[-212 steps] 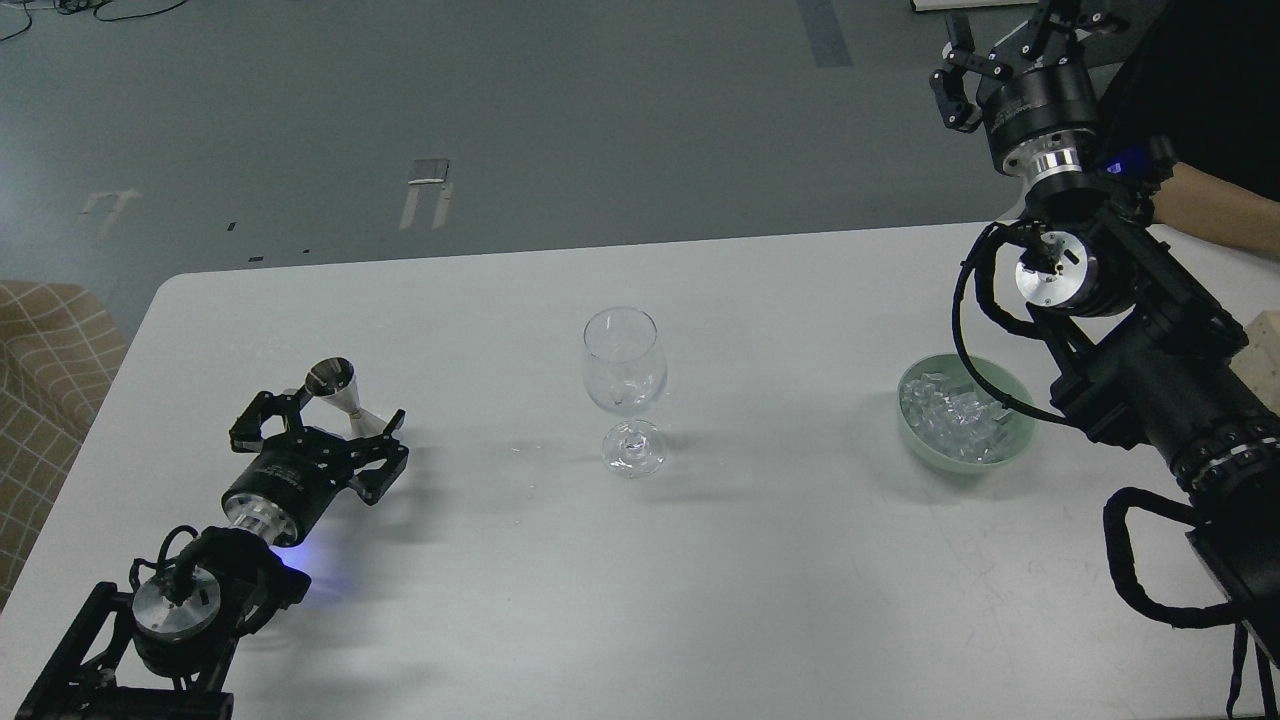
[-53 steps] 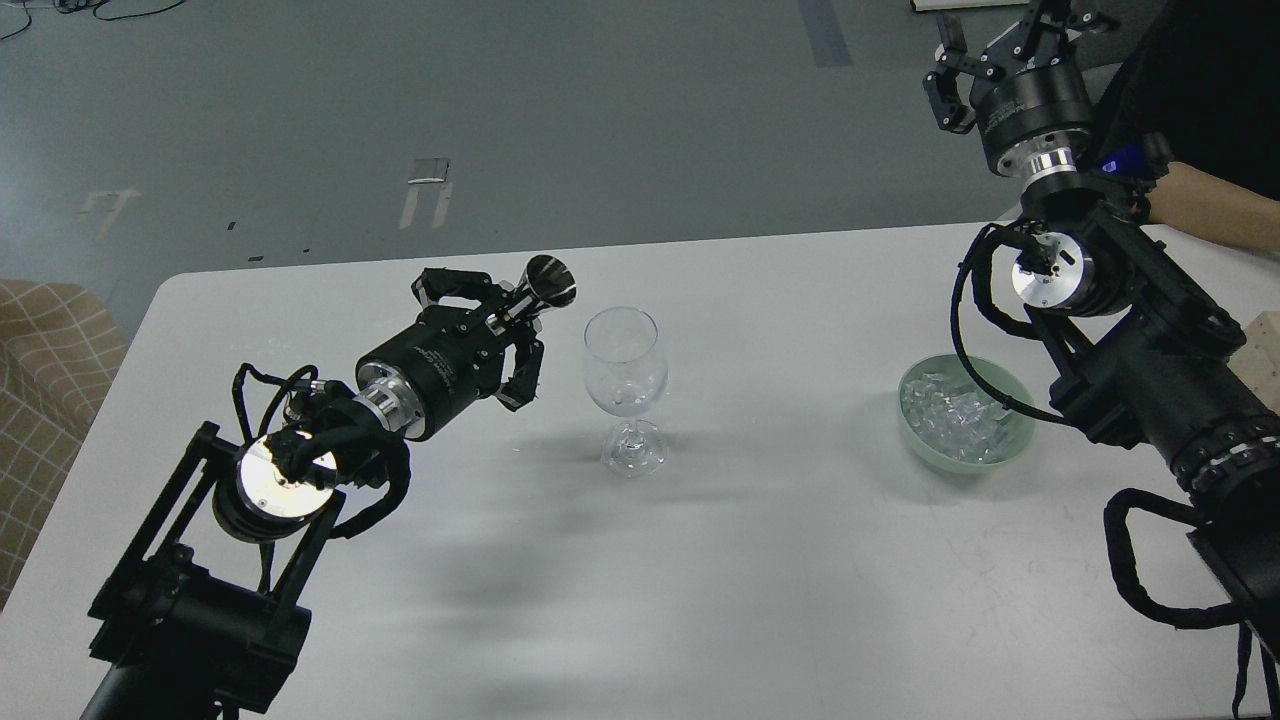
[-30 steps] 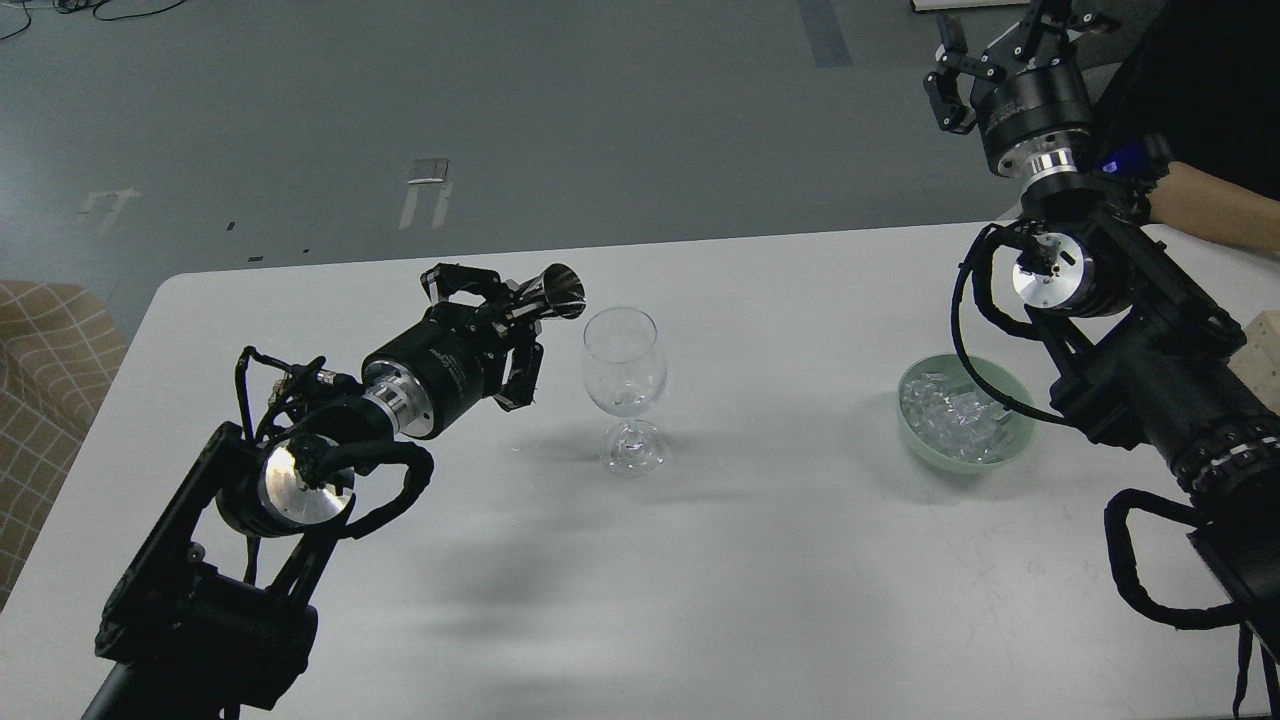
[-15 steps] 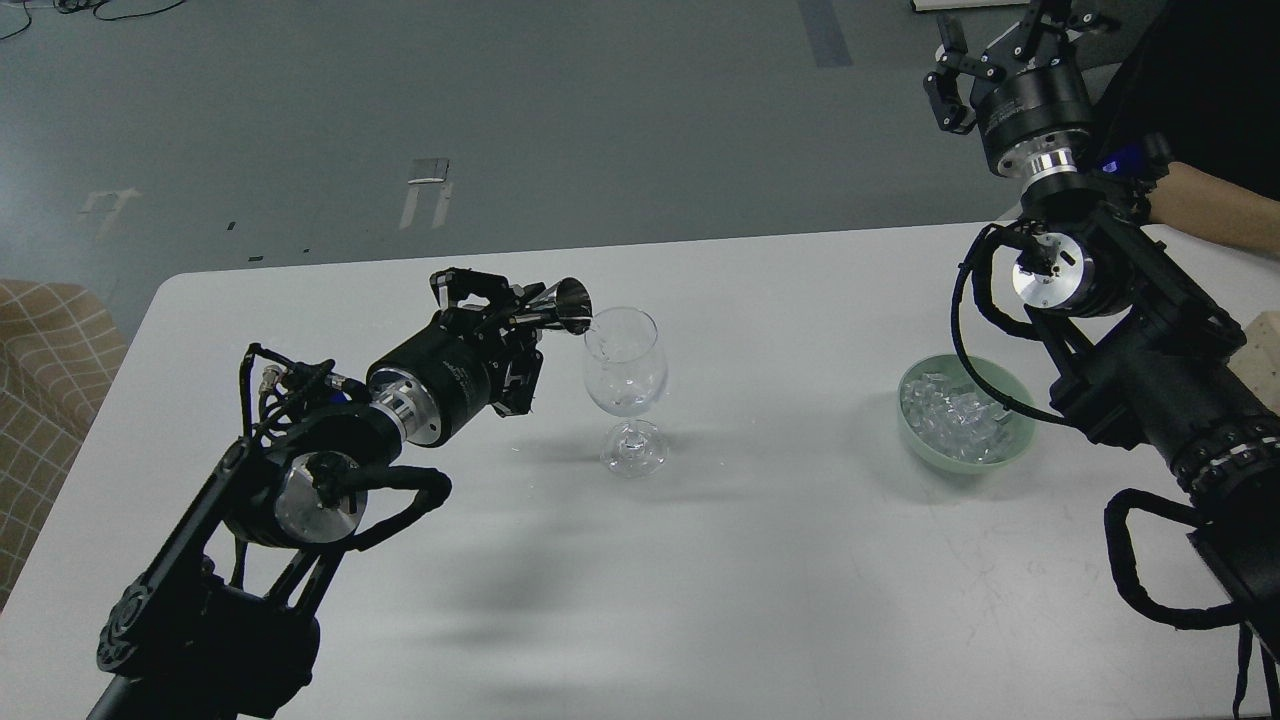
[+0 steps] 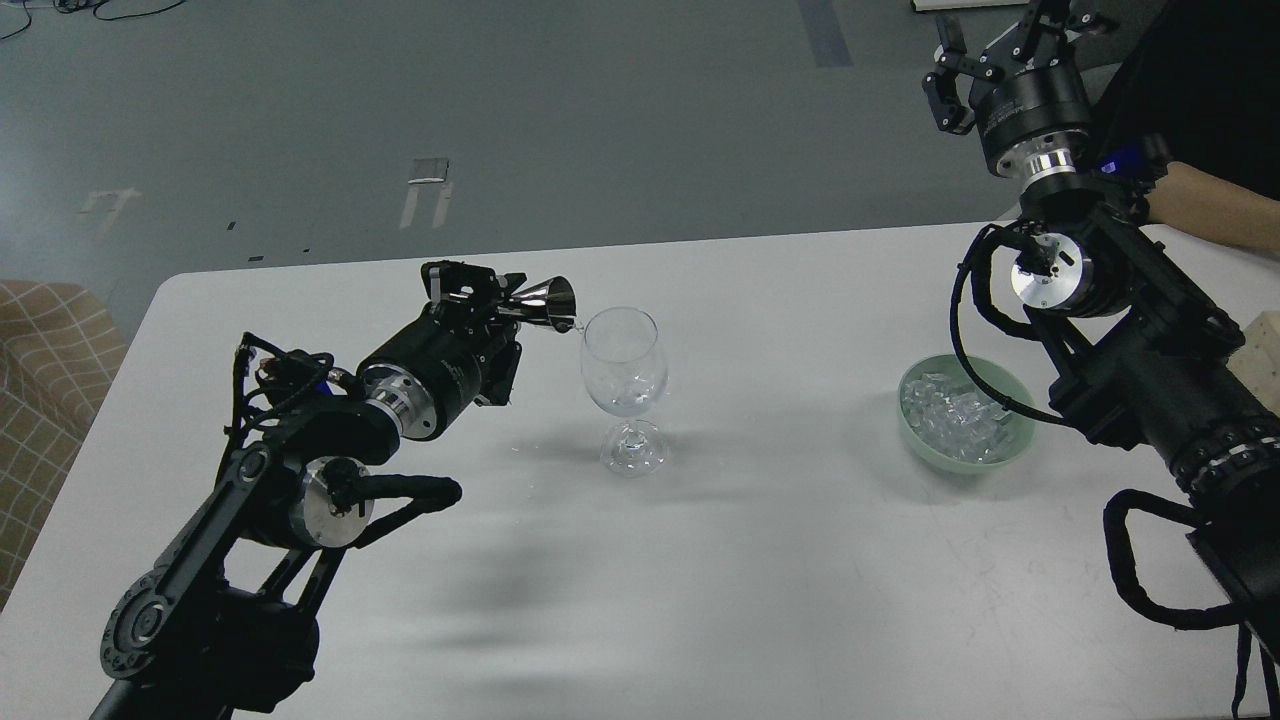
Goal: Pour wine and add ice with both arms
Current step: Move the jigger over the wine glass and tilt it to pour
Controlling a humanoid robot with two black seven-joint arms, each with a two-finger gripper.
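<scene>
With the metal measuring cup (image 5: 545, 295) clamped in the left gripper (image 5: 490, 292) and tipped at the left rim of the wine glass (image 5: 623, 362), the tilt should be increased slowly so the wine is kept inside, while the empty right gripper (image 5: 985, 50) is held spread, far above the ice (image 5: 957, 412) in the green bowl (image 5: 1012, 452).

A white table (image 5: 760, 600) on a grey floor (image 5: 600, 120). At the far left edge, a tan checked cushion (image 5: 45, 400) (partly cut off). A bare forearm (image 5: 1215, 205) rests at the table's far right.

One head camera, high and angled down.
It faces forward over the white table (image 5: 760, 560), floor (image 5: 500, 110) beyond, arms entering from both lower sides.
</scene>
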